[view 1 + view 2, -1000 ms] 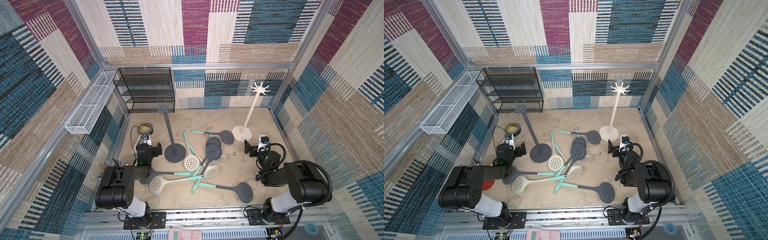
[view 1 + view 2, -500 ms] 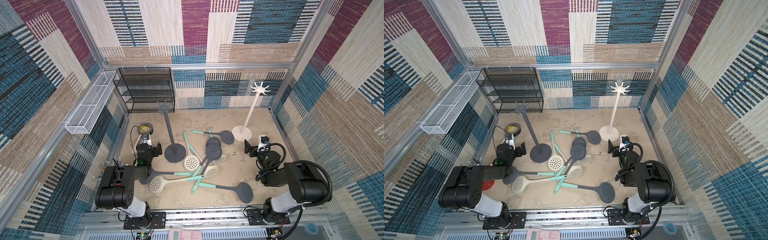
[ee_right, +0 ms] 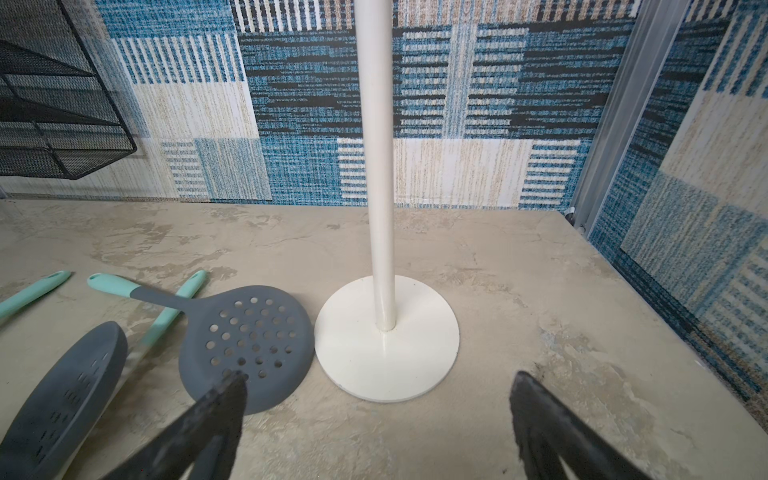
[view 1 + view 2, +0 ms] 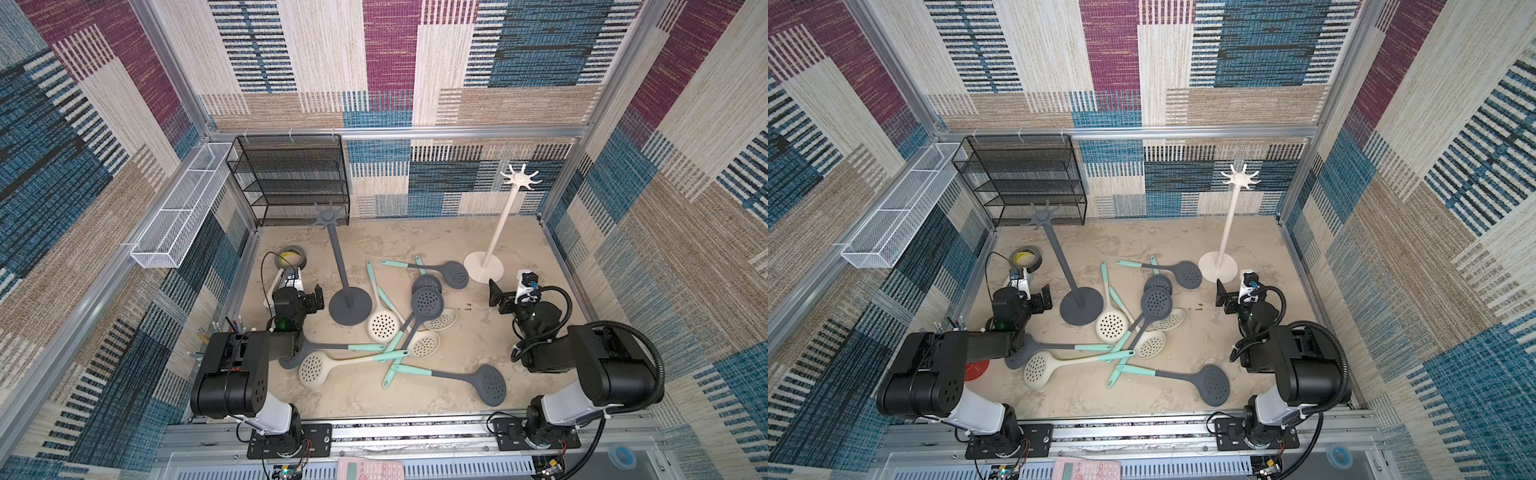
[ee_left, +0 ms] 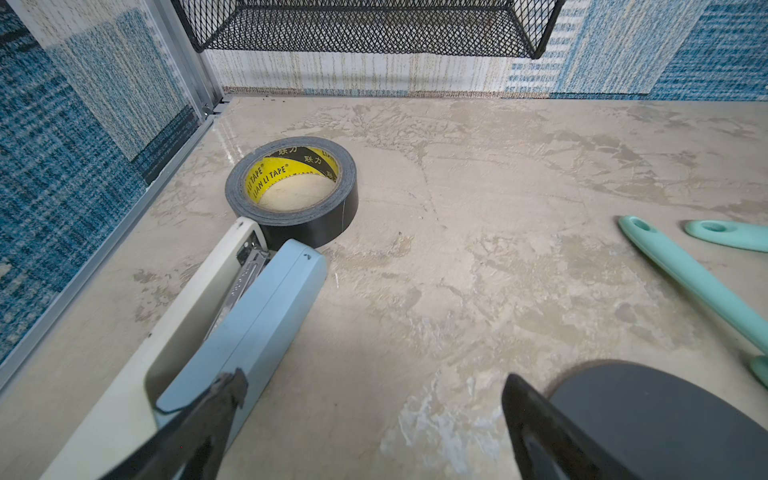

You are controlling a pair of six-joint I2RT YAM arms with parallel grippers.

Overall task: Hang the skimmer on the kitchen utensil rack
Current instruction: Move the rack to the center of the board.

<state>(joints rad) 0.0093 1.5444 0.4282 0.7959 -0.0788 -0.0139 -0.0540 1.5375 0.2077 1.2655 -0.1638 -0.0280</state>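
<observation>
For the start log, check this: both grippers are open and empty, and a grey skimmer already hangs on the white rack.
One error: both top views show the white rack with bare hooks; a grey skimmer lies on the table beside its base. The left gripper and right gripper are open and empty.

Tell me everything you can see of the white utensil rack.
The white utensil rack stands upright at the back right of the tabletop, near the corner. It looks like smooth white-painted metal: a flat round base, a slim straight pole rising from its middle, and a crown of short upturned hooks on top. All hooks are bare. A dark grey skimmer lies flat with its perforated head right beside the base's rim; whether they touch cannot be told.
</observation>
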